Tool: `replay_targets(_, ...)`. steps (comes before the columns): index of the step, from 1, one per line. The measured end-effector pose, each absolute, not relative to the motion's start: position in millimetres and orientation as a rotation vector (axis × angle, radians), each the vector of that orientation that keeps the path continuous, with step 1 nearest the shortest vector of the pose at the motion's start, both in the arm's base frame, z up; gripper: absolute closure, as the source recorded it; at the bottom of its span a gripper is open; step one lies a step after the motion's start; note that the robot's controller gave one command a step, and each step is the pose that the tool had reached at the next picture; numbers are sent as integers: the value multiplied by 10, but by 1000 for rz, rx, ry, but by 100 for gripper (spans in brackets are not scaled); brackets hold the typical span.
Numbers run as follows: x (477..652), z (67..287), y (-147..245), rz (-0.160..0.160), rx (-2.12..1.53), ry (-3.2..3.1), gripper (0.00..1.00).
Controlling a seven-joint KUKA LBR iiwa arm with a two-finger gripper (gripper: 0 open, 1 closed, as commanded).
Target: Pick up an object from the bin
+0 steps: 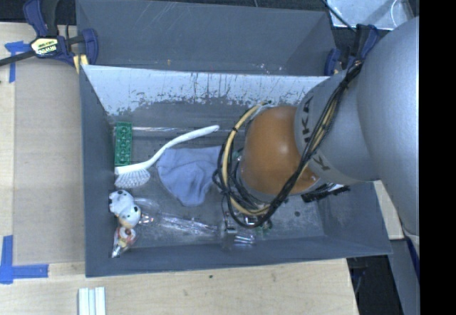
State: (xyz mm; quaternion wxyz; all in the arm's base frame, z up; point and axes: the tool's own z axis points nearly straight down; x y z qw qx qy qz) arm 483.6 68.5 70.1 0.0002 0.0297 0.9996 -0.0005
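Gripper (241,234) low in the bin (96,185), beside the blue cloth (187,174) — its state unclear.

Grey bin (96,164), blue cloth (187,174), white brush (178,140), green block (122,144), white-and-brown toy (122,205)

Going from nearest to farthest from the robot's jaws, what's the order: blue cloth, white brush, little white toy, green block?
1. blue cloth, in the middle, just to their left.
2. white brush, its handle reaching towards them.
3. little white toy, at the lower left.
4. green block, far left, towards the back.
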Motion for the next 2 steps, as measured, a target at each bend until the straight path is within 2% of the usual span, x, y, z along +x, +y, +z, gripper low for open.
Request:
replay_targets(1, 5039, 1238, 845, -11, -388, 3097, 0)
replay_targets(2, 4812, 992, 1482, 3, 28, 3145, 0)
